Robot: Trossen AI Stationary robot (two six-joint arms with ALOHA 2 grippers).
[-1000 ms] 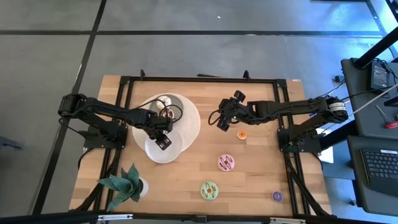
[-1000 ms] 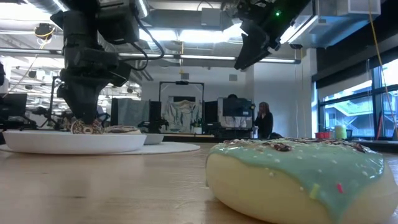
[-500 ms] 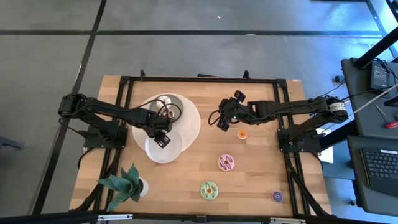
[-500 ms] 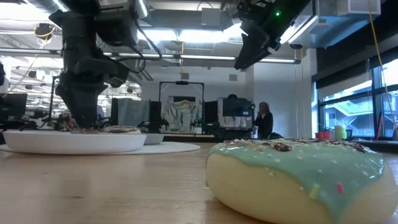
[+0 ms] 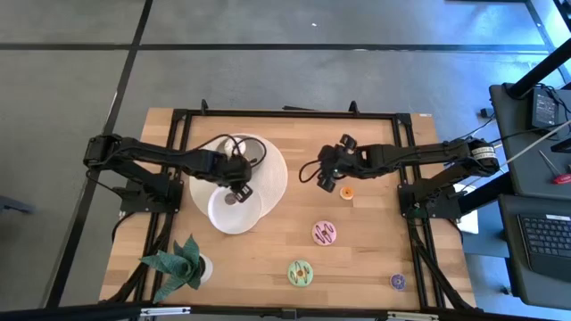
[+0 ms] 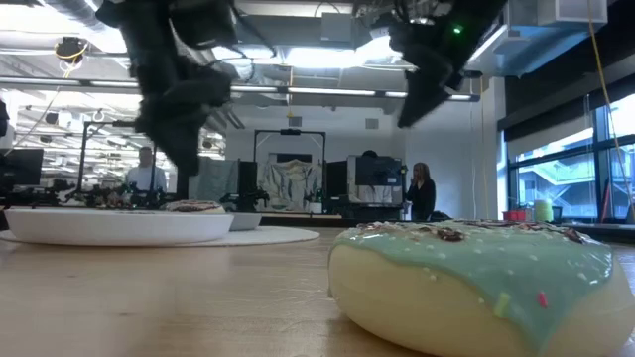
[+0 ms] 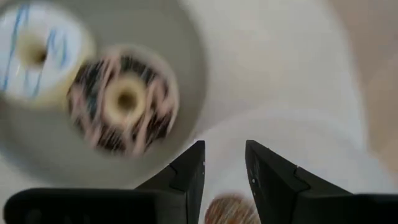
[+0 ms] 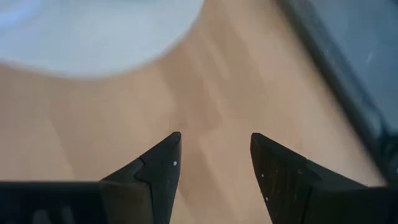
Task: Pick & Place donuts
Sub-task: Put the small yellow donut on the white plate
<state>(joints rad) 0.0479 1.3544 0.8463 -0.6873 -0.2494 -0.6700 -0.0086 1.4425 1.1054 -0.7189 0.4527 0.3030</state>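
Observation:
My left gripper (image 5: pixel 239 185) hangs open and empty over the white plate; its fingers (image 7: pixel 186 174) show a gap. Below it a small brown sprinkled donut (image 5: pixel 231 200) lies on the small white plate (image 5: pixel 241 218) and also shows in the left wrist view (image 7: pixel 231 211). A chocolate donut with pink stripes (image 7: pixel 124 99) and a white donut with blue stripes (image 7: pixel 37 46) lie in the grey dish (image 5: pixel 252 143). My right gripper (image 5: pixel 326 176) is open and empty above bare wood, beside a small orange donut (image 5: pixel 346 191).
A pink donut (image 5: pixel 325 234), a green-iced donut (image 5: pixel 300 272) and a small purple donut (image 5: pixel 398 281) lie on the wood near the front right. A large white mat (image 5: pixel 275 178) lies under the dish. A green toy plant (image 5: pixel 178 263) stands at the front left.
My left gripper has risen from the small white plate and gone toward the far edge, leaving the small brown donut lying on that plate. My right gripper has shifted a little toward the table's right and turned slightly.

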